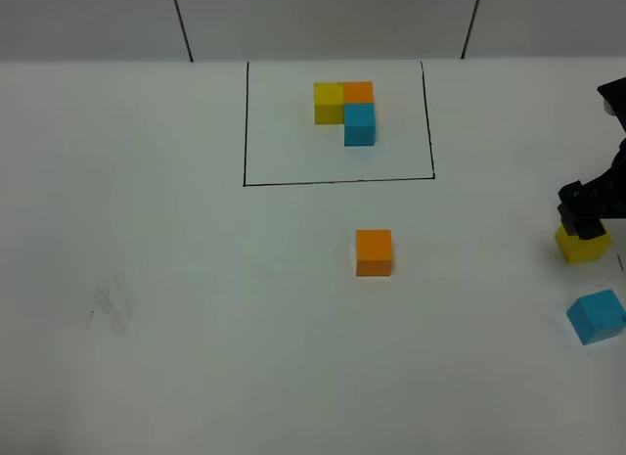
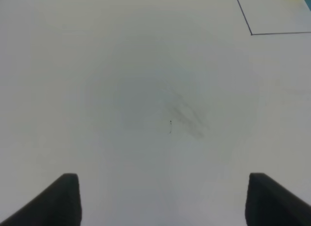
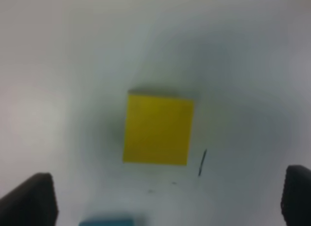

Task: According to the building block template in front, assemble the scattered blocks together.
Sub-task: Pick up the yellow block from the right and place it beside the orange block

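Observation:
The building block template (image 1: 344,108) is an L of yellow, orange and blue cubes inside a thin black rectangle (image 1: 337,182) at the back centre. The loose orange cube (image 1: 374,252) lies in front of the frame. The loose yellow cube (image 1: 582,245) sits at the right edge, with the loose blue cube (image 1: 596,316) just in front of it. My right gripper (image 1: 585,218) hovers over the yellow cube (image 3: 158,129), open (image 3: 165,199), with its fingers wide on either side and not touching it. My left gripper (image 2: 165,201) is open and empty over bare table; it is out of the high view.
The white table (image 1: 176,279) has a faint grey smudge (image 1: 112,306) at the left, also in the left wrist view (image 2: 187,116). A corner of the black frame (image 2: 251,34) shows in the left wrist view. The blue cube's edge (image 3: 107,221) shows in the right wrist view.

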{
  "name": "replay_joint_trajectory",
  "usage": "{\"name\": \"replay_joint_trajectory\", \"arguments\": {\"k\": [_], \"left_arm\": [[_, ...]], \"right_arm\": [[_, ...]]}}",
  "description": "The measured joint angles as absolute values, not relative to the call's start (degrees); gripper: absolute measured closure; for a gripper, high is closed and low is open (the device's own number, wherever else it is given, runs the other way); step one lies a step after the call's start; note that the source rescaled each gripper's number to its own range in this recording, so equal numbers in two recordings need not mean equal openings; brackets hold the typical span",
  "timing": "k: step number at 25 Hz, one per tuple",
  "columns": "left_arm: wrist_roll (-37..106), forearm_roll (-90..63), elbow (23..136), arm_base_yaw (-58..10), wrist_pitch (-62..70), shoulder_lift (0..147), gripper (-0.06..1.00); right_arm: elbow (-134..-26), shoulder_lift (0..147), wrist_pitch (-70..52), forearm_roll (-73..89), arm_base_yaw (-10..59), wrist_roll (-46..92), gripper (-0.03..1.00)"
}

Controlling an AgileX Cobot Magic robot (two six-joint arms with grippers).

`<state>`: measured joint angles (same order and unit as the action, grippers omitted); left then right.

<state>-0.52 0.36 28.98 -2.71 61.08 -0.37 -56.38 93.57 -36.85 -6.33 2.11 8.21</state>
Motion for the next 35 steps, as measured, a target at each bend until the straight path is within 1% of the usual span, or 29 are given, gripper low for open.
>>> {"name": "replay_joint_trajectory", "arguments": {"k": [6, 14, 26, 30, 32, 33, 34, 35], "left_arm": [[-0.5, 0.4, 29.0, -2.7, 61.1, -0.4, 0.46], [-0.5, 0.4, 29.0, -2.7, 61.1, -0.4, 0.46], [-0.5, 0.4, 29.0, -2.7, 61.1, -0.4, 0.46], [-0.5, 0.4, 29.0, -2.7, 61.1, -0.4, 0.46], [-0.5, 0.4, 29.0, -2.7, 61.1, -0.4, 0.46], [-0.5, 0.4, 29.0, -2.7, 61.1, -0.4, 0.46], [-0.5, 0.4, 29.0, -2.7, 61.1, -0.4, 0.46], [-0.5, 0.4, 29.0, -2.7, 61.1, -0.4, 0.46]], "right_arm": [[-60.0, 97.8, -36.8, -6.5, 1.7, 8.6, 0.08], [-60.9, 103.1, -37.0, -5.0, -1.6, 11.3, 0.1], [-61.2, 107.7, -34.1, -3.1, -1.7, 12.1, 0.13], [-61.2, 110.1, -32.7, -2.0, -1.7, 12.1, 0.15], [-61.2, 110.8, -32.2, -1.8, -1.7, 12.1, 0.19], [-61.2, 110.9, -32.2, -1.8, -1.7, 12.1, 0.24], [-61.2, 111.0, -32.2, -1.8, -1.7, 12.1, 0.3], [-61.2, 111.1, -32.2, -1.8, -1.7, 12.1, 0.4]]}}
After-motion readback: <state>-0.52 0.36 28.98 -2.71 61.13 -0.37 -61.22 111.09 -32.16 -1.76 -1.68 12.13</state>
